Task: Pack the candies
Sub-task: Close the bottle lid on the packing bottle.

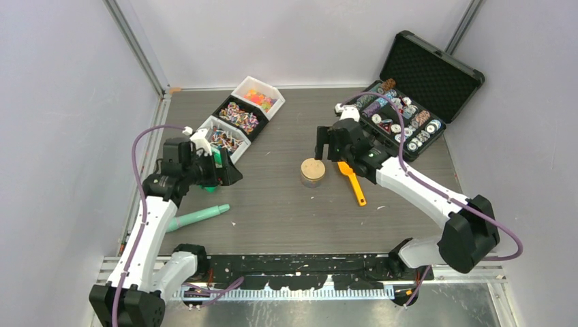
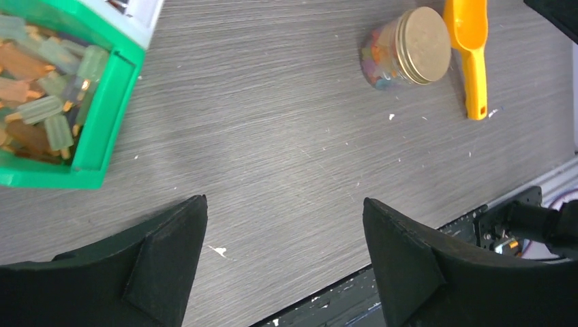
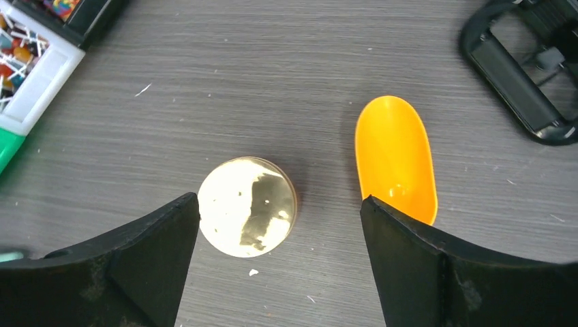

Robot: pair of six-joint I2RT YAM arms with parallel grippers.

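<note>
Our right gripper hovers, jaws apart, over the lidded jar mid-counter; our left gripper, also apart, sits by the candies near the far-left corner. We judge unlidding next; it wants a square grip.

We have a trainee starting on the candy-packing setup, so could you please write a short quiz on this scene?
1. True or false: the gold lid is on the jar.
2. Seen in the top view, on which side of the jar does the orange scoop lie? A) left B) right C) behind it
3. What do the left gripper and the right gripper hold?

Key: 1 true; 2 B; 3 nothing, both are open and empty.
</note>
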